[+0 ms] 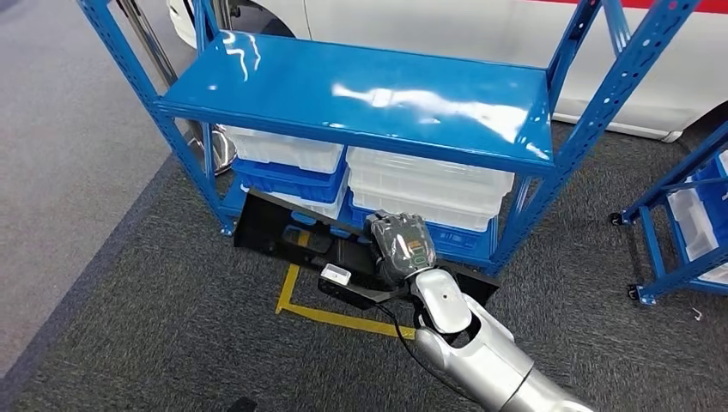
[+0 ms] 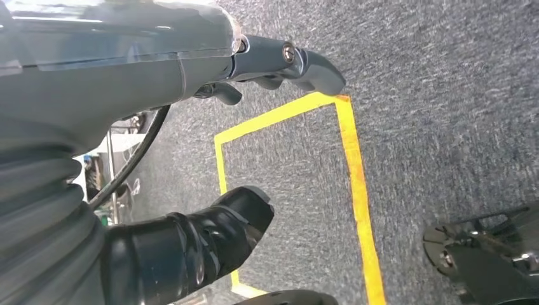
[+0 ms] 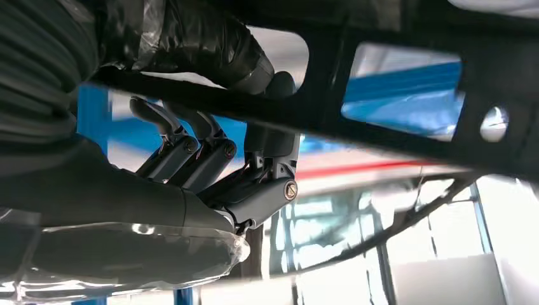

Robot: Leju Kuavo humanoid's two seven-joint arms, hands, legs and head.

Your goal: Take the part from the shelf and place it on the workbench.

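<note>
Right hand: grey, plastic-wrapped right hand (image 1: 400, 246) closed on the long flat black cut-out part (image 1: 283, 225), just in front of the shelf's lower level.
Grip up close: thick thumb on one face of the black bar, dark fingers (image 3: 210, 159) curled round the other, right hand (image 3: 191, 127) clamped on the part (image 3: 407, 136); fingertips beside the bar, visible.
Part: held low over the dark grey carpet (image 1: 154, 343), slanting from near the shelf's left leg towards the right; far right end visible past the silver right arm (image 1: 481, 352); small white label (image 1: 336, 275) on its near edge, print too small to read.
Shelf: glossy blue metal shelving rack (image 1: 360, 94), top level bare and shining with glare; stacked white and blue plastic bins (image 1: 429, 184) beneath, contents not visible.
Left hand: left hand (image 2: 210, 146) hanging over carpet, thumb and dark fingers apart, nothing between them.
Floor: yellow tape outline (image 2: 353, 171) below the left hand; in the head view, yellow tape (image 1: 343, 318) partly covered by the part.
Background: white car body (image 1: 481, 34) behind the rack, cropped by the frame; second blue rack (image 1: 678, 223) at right edge, mostly cut off.
Corner of left wrist view: dark metal piece (image 2: 483, 254), blurred, unidentifiable.
</note>
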